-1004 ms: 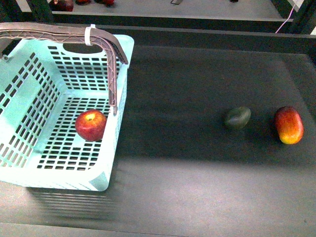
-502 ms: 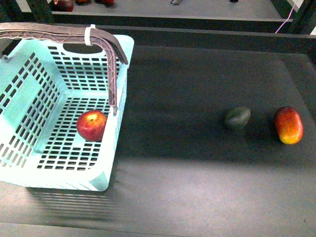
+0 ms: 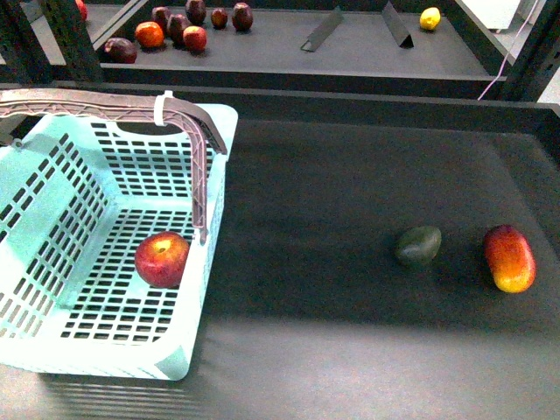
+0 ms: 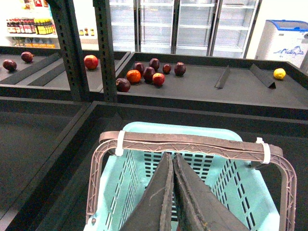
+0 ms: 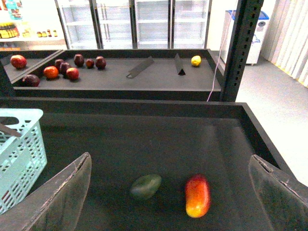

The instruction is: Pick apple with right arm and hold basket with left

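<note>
The apple [image 3: 162, 259], red with a yellowish patch, lies on the floor of the aqua basket [image 3: 219, 114], close to its right wall. The basket stands at the left of the dark table, its brown-grey handles [image 3: 105, 107] raised and bound by a white zip tie [image 3: 163, 108]. Neither gripper shows in the front view. In the left wrist view my left gripper [image 4: 172, 156] is shut, its tips just short of the handles [image 4: 192, 142] above the basket [image 4: 236, 187], with nothing seen between them. The apple is hidden there. My right gripper [image 5: 169, 159] hangs wide open over the table, far from the basket [image 5: 19, 154].
A dark green avocado [image 3: 418, 245] and a red-orange mango [image 3: 510, 257] lie on the table at the right, below the open right gripper, where the avocado [image 5: 146, 186] and mango [image 5: 198, 195] show between its fingers. A rear shelf [image 3: 289, 52] holds several small dark red fruits [image 3: 179, 31] and a lemon [image 3: 429, 17].
The front view has shifted: basket, apple, avocado and mango all sit lower in the picture and more of the rear shelf shows. The apple keeps its place in the basket.
</note>
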You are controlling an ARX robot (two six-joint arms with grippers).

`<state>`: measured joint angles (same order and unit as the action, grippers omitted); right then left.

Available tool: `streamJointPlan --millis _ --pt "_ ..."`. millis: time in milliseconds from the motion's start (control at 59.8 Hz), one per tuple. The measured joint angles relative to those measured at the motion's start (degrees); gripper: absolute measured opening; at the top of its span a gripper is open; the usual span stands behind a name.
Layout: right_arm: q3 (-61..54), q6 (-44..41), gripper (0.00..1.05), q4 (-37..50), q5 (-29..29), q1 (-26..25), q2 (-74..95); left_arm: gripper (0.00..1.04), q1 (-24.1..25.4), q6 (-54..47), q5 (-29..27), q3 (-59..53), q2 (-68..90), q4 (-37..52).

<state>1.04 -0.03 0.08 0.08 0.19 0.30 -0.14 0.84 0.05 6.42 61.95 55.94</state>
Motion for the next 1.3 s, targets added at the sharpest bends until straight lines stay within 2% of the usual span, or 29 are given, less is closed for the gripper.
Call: streamJointPlan --millis 452,820,1305 --pt "0.0 0.0 0.96 0.0 0.0 0.0 0.0 0.03 0.0 -0.17 -0.04 -5.46 -20.2 -15.78" --pt "0.0 0.02 0.96 0.0 0.0 0.0 0.0 0.03 0.0 -0.2 -0.04 -5.55 -35.23 -29.49" --pt "0.0 0.02 0.96 0.0 0.0 0.0 0.0 0.03 0.0 -0.2 -0.04 -5.55 -47.5 -41.46"
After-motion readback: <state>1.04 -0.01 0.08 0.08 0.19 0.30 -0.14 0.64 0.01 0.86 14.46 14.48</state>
